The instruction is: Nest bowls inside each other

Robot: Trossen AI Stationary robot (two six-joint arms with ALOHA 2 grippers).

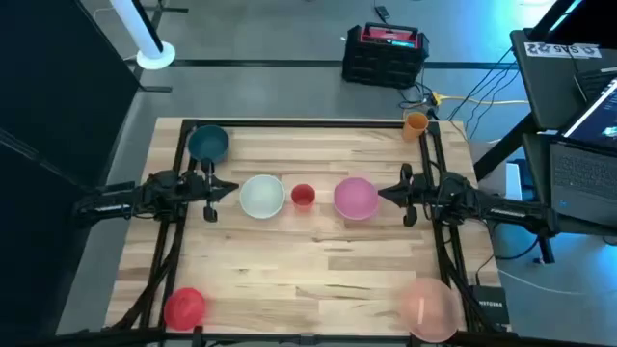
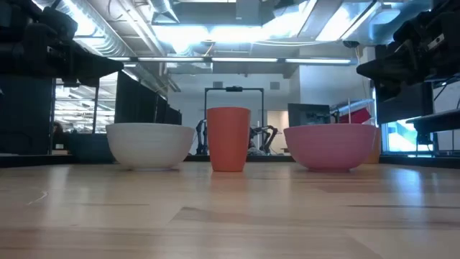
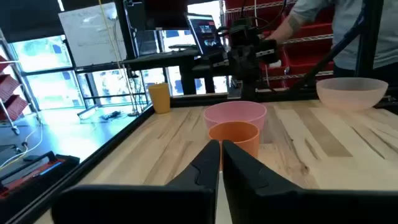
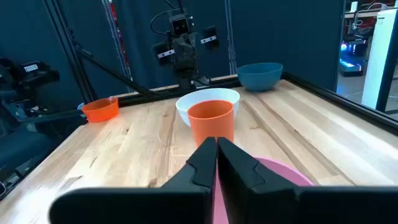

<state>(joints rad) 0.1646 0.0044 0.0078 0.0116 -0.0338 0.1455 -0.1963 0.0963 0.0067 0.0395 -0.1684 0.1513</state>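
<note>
Two clenched, empty grippers, left gripper (image 1: pixel 210 189) and right gripper (image 1: pixel 406 194), flank your mid-table row: whitish bowl (image 1: pixel 261 197) just right of the left one, pink bowl (image 1: pixel 356 198) just left of the right.

You are looking at five bowls on the table: one teal bowl (image 1: pixel 207 143), one whitish bowl (image 1: pixel 261 197), one pink bowl (image 1: pixel 356 198), one red bowl (image 1: pixel 184 307) and one larger translucent pink bowl (image 1: pixel 428 306). You also have two cups, a central orange-red cup (image 1: pixel 303 196) and a corner orange cup (image 1: pixel 415 122). Two grippers face them, the left gripper (image 1: pixel 231 189) and the right gripper (image 1: pixel 384 194).
</note>
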